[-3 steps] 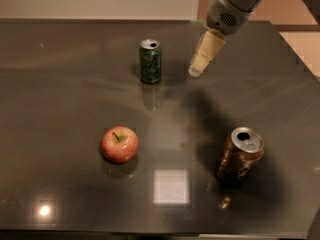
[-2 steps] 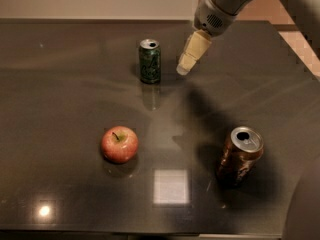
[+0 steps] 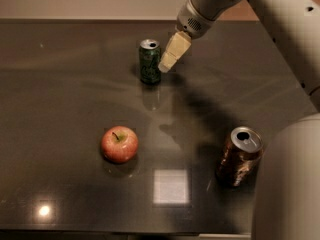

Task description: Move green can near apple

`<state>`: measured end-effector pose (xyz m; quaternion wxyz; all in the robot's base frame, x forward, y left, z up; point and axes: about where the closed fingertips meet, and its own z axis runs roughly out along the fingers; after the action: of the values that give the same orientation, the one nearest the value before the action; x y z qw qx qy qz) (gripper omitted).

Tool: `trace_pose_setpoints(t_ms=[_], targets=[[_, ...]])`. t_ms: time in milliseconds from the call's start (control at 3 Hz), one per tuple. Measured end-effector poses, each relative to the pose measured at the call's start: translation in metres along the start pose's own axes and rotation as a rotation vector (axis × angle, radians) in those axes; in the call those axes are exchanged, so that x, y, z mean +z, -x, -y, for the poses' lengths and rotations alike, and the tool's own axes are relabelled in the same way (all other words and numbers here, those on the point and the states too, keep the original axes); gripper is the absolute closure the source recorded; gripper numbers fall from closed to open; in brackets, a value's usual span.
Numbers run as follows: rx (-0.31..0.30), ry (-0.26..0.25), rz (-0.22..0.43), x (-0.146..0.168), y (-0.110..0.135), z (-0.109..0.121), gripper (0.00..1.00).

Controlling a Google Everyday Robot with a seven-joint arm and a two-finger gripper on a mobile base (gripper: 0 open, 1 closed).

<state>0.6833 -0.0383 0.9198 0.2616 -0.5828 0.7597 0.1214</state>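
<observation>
The green can stands upright at the back middle of the dark table. It is dark green with pale markings and a silver top. The red apple sits nearer the front, left of centre, stem up. My gripper reaches in from the upper right. Its pale tips hang just to the right of the green can, at about the can's height, very close to it.
A larger brown can stands upright at the front right. My arm and body fill the right side of the view. A bright square of reflected light lies on the table near the front.
My gripper has moved left and down, from well to the right of the green can to right beside it. The cans and the apple have stayed where they were.
</observation>
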Motion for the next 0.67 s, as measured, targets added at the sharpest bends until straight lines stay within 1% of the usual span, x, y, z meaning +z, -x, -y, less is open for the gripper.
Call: trace_pose_setpoints(t_ms=[333, 667], targets=[[0.003, 0.052, 0.015, 0.0448, 0.0226, 0.0014, 0.00], [0.005, 0.060, 0.016, 0.0534, 0.0272, 0.0025, 0.01]])
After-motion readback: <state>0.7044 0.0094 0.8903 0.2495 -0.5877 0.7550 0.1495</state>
